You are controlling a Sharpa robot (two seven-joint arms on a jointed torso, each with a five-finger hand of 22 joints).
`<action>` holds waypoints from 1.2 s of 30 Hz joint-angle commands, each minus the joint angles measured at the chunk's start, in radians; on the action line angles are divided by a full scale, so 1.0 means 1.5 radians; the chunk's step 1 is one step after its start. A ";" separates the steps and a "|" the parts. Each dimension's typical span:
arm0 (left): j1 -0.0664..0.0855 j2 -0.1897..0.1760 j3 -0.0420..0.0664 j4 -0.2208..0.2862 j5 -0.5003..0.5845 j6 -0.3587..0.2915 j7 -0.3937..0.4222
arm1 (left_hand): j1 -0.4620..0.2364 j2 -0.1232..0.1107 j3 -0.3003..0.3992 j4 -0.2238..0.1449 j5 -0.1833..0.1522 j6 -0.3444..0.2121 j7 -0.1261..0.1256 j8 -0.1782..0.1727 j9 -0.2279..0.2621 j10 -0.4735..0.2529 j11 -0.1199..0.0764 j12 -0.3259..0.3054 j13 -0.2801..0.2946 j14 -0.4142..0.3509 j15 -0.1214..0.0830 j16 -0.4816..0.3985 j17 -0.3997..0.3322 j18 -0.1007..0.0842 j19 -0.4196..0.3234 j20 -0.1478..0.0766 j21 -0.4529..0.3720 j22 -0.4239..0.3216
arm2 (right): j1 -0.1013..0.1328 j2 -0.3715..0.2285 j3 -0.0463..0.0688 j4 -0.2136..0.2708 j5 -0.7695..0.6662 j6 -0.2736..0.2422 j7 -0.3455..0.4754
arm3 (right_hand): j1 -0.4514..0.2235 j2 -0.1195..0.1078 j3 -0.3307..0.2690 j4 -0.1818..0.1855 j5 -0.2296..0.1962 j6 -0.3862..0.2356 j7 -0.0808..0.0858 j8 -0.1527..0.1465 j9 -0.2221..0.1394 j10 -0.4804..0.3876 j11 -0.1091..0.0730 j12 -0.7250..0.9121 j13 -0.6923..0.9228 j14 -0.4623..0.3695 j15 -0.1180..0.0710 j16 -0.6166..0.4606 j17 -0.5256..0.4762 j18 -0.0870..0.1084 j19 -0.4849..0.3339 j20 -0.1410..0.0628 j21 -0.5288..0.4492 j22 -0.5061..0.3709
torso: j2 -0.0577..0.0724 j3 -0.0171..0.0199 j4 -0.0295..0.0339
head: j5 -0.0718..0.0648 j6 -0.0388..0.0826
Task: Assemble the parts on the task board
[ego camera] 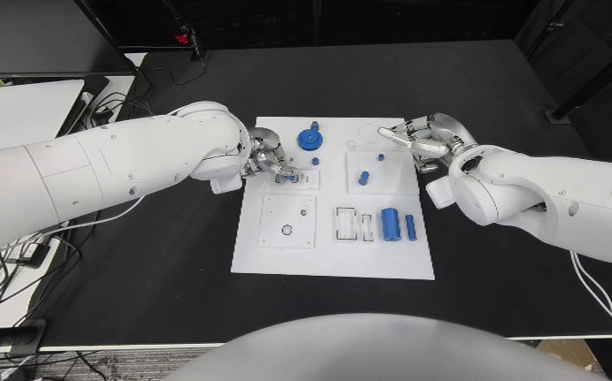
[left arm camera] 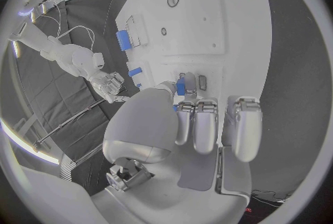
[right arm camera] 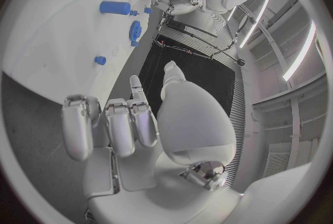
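My left hand (left arm camera: 201, 124) pinches a small blue peg (left arm camera: 180, 86) over the white board's (ego camera: 332, 262) left-middle section. My right hand (ego camera: 427, 142) hovers empty at the board's right edge, fingers loosely curled apart.

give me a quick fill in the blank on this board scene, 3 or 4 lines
1. The task board lies on a ____ table.
2. The round gear on the board is ____ in colour.
3. The left hand pinches a small ____ part.
4. The big cylinder lies near the board's ____ edge, seen from the robot.

Missing words: black; blue; blue; right
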 commanded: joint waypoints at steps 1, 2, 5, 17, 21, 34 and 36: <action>0.001 0.003 0.000 -0.001 -0.014 0.008 -0.005 | 0.009 0.004 0.080 -0.045 0.000 0.026 -0.022 -0.002 0.001 0.072 -0.002 -0.004 0.173 0.067 -0.002 0.001 0.176 -0.009 0.069 0.001 0.002 0.176 | 0.001 0.001 0.000 0.001 0.003 0.004 0.004 | -0.001 0.007 -0.003 0.000 0.003 -0.005 -0.001 0.002 0.001 0.071 -0.002 0.002 0.176 0.069 -0.003 0.002 0.176 0.006 0.007 0.000 -0.004 0.145 | 0.000 -0.0005 -0.0006 | 0.000 0.000; 0.001 0.003 0.000 -0.002 -0.015 0.009 -0.005 | 0.009 0.003 0.080 -0.045 0.000 0.026 -0.022 -0.002 0.001 0.072 -0.002 -0.004 0.173 0.067 -0.002 0.001 0.176 -0.009 0.069 0.001 0.002 0.176 | 0.001 0.000 0.000 0.002 0.004 0.004 0.004 | -0.001 0.007 -0.003 0.000 0.003 -0.005 -0.001 0.002 0.001 0.071 -0.002 0.002 0.176 0.069 -0.003 0.002 0.176 0.006 0.007 0.000 -0.004 0.145 | 0.000 -0.0004 -0.0006 | 0.000 0.000; 0.000 0.006 0.000 -0.003 -0.015 0.013 -0.005 | 0.009 0.002 0.081 -0.045 0.000 0.026 -0.022 -0.002 0.001 0.072 -0.002 -0.004 0.173 0.067 -0.001 0.001 0.176 -0.009 0.069 0.001 0.002 0.176 | 0.001 0.000 0.000 0.001 0.006 0.004 0.004 | -0.002 0.008 -0.004 0.000 0.005 -0.006 0.000 0.003 0.001 0.071 -0.002 0.002 0.176 0.069 -0.003 0.002 0.176 0.006 0.007 0.000 -0.004 0.145 | 0.000 -0.0003 -0.0006 | 0.000 -0.001; -0.002 0.010 0.000 -0.008 -0.016 0.037 -0.009 | 0.010 0.002 0.083 -0.045 0.000 0.026 -0.022 -0.003 0.002 0.072 -0.002 -0.004 0.173 0.067 -0.001 0.001 0.176 -0.009 0.069 0.002 0.002 0.176 | 0.001 0.000 0.000 0.002 0.008 0.004 0.005 | -0.005 0.010 -0.005 0.000 0.007 -0.007 0.000 0.005 0.001 0.071 -0.002 0.002 0.176 0.069 -0.003 0.002 0.176 0.006 0.007 0.000 -0.004 0.145 | 0.000 -0.0001 -0.0004 | -0.002 -0.002; -0.002 0.011 0.000 -0.009 -0.016 0.045 -0.011 | 0.010 0.001 0.086 -0.045 0.002 0.027 -0.022 -0.004 0.003 0.072 -0.002 -0.004 0.173 0.067 -0.001 0.001 0.176 -0.009 0.069 0.003 0.002 0.176 | 0.001 0.001 0.000 0.001 0.009 0.004 0.005 | -0.005 0.010 -0.005 0.000 0.007 -0.007 0.000 0.005 0.001 0.071 -0.002 0.002 0.176 0.069 -0.003 0.002 0.176 0.006 0.007 0.000 -0.004 0.145 | 0.000 -0.0003 -0.0007 | -0.003 -0.001; -0.005 0.015 0.000 -0.014 -0.011 0.066 -0.023 | 0.011 -0.002 0.091 -0.046 0.004 0.027 -0.022 -0.007 0.006 0.072 -0.002 -0.004 0.173 0.067 -0.001 0.001 0.176 -0.009 0.069 0.004 0.002 0.176 | 0.001 0.001 0.000 0.002 0.016 0.004 0.004 | -0.008 0.012 -0.007 0.001 0.009 -0.008 0.000 0.007 0.001 0.071 -0.002 0.002 0.176 0.069 -0.003 0.002 0.176 0.007 0.005 0.000 -0.006 0.145 | 0.000 0.0004 -0.0004 | -0.003 -0.001; -0.006 0.015 0.000 -0.014 -0.011 0.066 -0.025 | 0.011 -0.002 0.092 -0.046 0.004 0.027 -0.022 -0.007 0.006 0.072 -0.002 -0.004 0.173 0.067 -0.001 0.001 0.176 -0.009 0.069 0.005 0.002 0.176 | 0.001 0.000 0.000 0.002 0.017 0.004 0.005 | -0.008 0.012 -0.007 0.001 0.009 -0.008 0.000 0.007 0.001 0.071 -0.002 0.002 0.176 0.069 -0.003 0.002 0.176 0.007 0.005 0.000 -0.006 0.145 | -0.001 0.0003 -0.0009 | -0.003 -0.001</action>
